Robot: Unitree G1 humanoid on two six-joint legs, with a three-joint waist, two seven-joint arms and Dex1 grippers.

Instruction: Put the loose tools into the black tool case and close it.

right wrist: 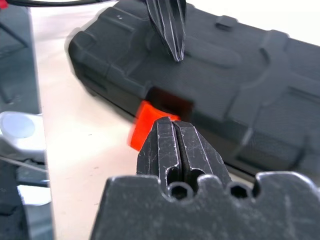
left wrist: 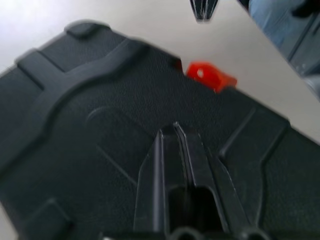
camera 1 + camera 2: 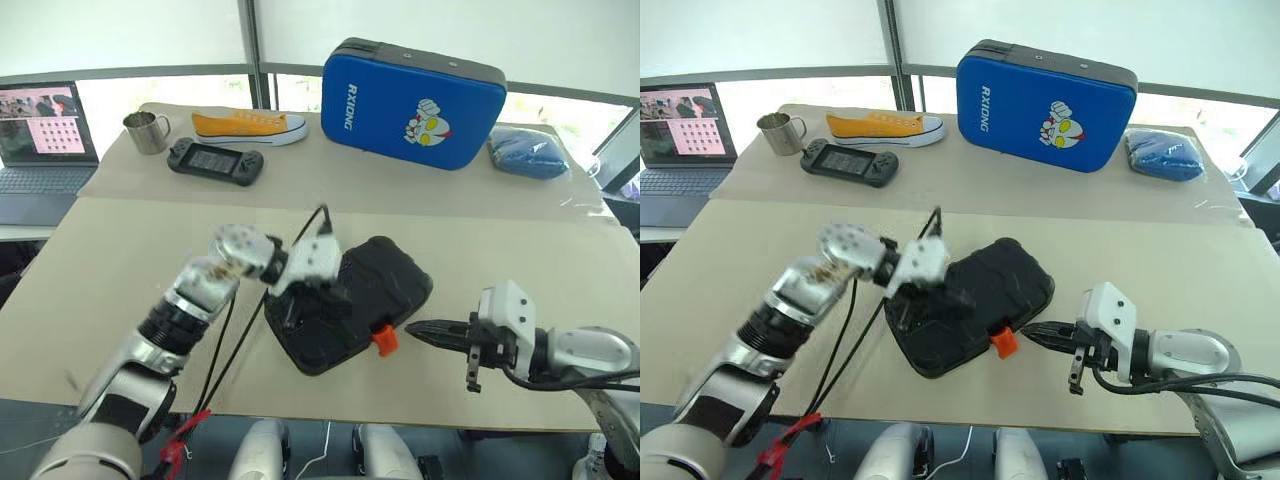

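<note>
The black tool case (image 3: 390, 278) lies closed near the table's front edge, lid down. Its orange latch (image 3: 385, 340) sticks out from the near side. My left gripper (image 3: 338, 298) is shut and sits over the lid's left part, its tips low over or touching the textured shell (image 2: 100, 125); I cannot tell which. My right gripper (image 3: 415, 330) is shut with nothing in it. It points left, level with the latch (image 1: 145, 125) and a little to its right. The loose tools are out of view.
A blue cartoon-printed case (image 3: 412, 105) stands at the back. Beside it are a yellow shoe (image 3: 250, 125), a handheld game console (image 3: 215, 160), a metal mug (image 3: 148, 132) and a blue cloth (image 3: 528, 155). A laptop (image 3: 40, 140) sits far left.
</note>
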